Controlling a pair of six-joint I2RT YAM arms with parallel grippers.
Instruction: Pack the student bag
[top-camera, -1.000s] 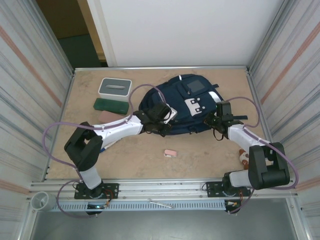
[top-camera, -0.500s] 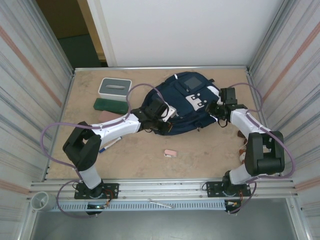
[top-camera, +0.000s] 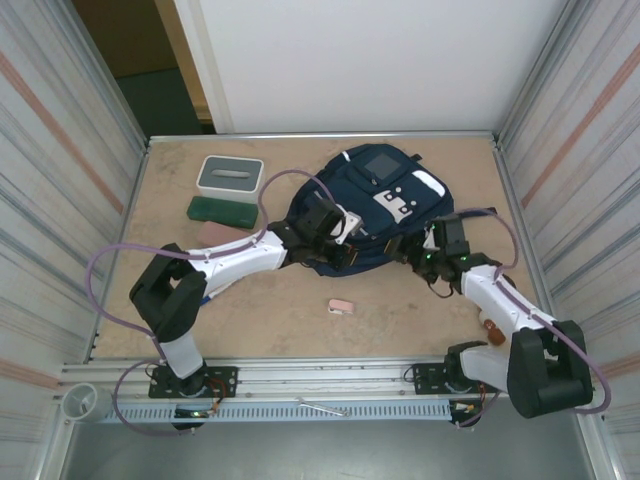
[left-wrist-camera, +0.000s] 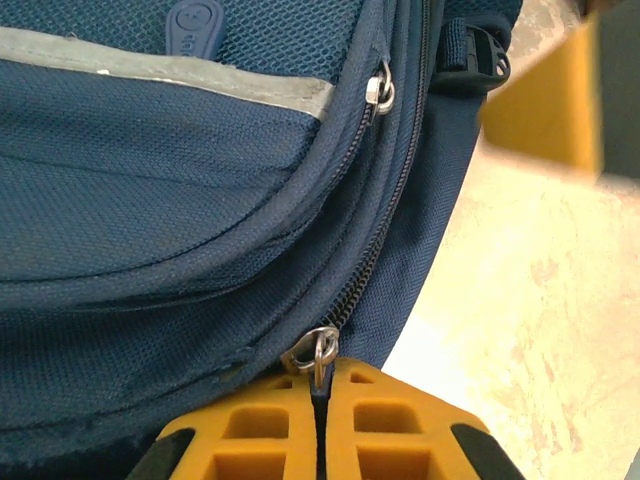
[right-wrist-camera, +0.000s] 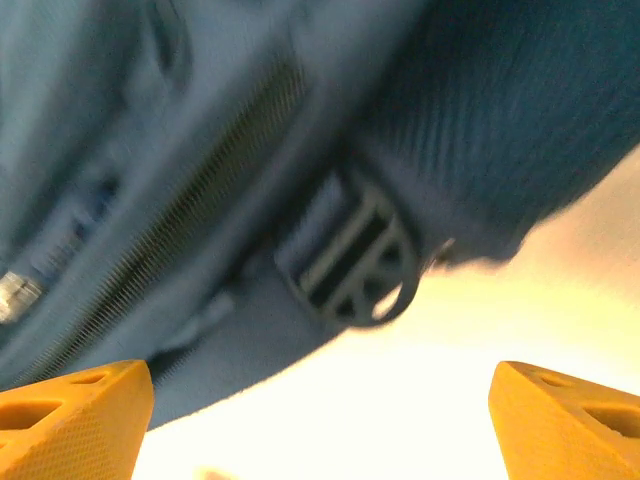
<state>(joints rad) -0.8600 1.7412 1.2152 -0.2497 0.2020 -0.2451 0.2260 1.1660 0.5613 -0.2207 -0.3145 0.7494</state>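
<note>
Right gripper (right-wrist-camera: 320, 405) has swung back toward the near edge and now gapes wide, holding nothing, just off a strap buckle (right-wrist-camera: 350, 265). Left gripper (left-wrist-camera: 320, 430) is pinched tight on the zipper pull (left-wrist-camera: 312, 352) at the near rim of the student bag (top-camera: 385, 190), which lies mid-table. With the other side let go, tugging the zipper may drag the whole bag, or the small tab may slip free. Beyond, a green case (top-camera: 222, 211) and a grey-and-white box (top-camera: 229, 175) rest on the mottled beige tabletop (top-camera: 260, 320), with ribbed metal walls either side and a white panel behind.
</note>
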